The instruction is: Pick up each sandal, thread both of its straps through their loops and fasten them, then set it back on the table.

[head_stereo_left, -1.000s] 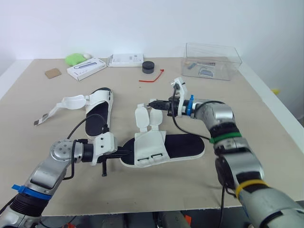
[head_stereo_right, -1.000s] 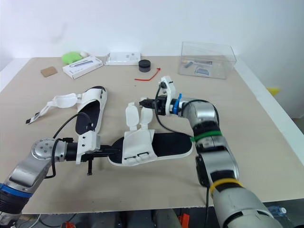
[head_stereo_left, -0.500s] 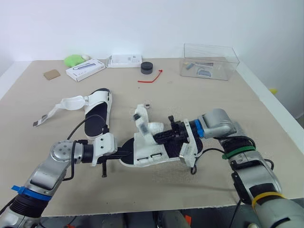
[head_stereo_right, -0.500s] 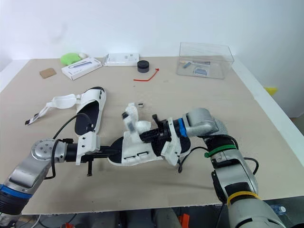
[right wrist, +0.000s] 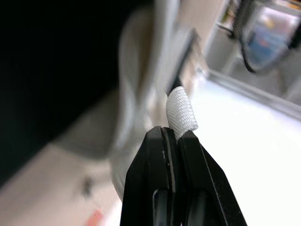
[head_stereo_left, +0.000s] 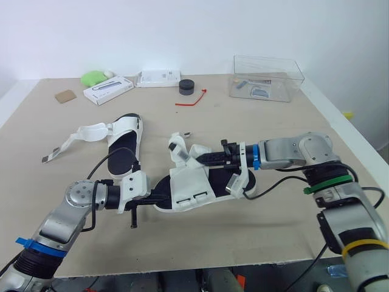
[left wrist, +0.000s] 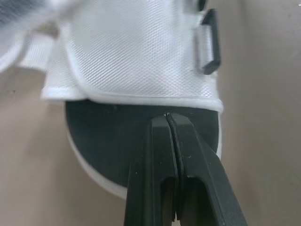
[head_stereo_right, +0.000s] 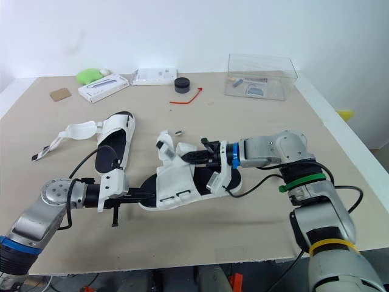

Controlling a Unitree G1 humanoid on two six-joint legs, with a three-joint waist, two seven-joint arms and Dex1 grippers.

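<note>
A white-and-black near sandal (head_stereo_left: 196, 187) lies flat at the middle of the table (head_stereo_left: 267, 128), both of its straps undone. The right gripper (head_stereo_left: 201, 160) reaches in from the robot's right, just above the footbed. Its two black fingers are clamped on the tip of a white woven strap (right wrist: 181, 113), holding it raised off the upper. Beside it, the sandal's other strap (head_stereo_left: 177, 149) stands up loose.

At the sandal's left end, the left gripper (head_stereo_left: 160, 198) lies low along the table. Its fingers (left wrist: 157, 141) are pressed together with nothing visible between them, and their tips rest on the black sole, just short of the edge of the white upper. A black strap loop (left wrist: 209, 44) sits on that upper.

The second sandal (head_stereo_left: 126, 143) rests on the table to the robot's left, apart from both grippers. Its strap (head_stereo_left: 91, 130) is spread open across the table, away from the near sandal.

Along the far edge stand a clear plastic box (head_stereo_left: 267, 76), a black round item (head_stereo_left: 186, 87), a red strip (head_stereo_left: 189, 100), two white boxes (head_stereo_left: 109, 89) and a green item (head_stereo_left: 93, 77).
</note>
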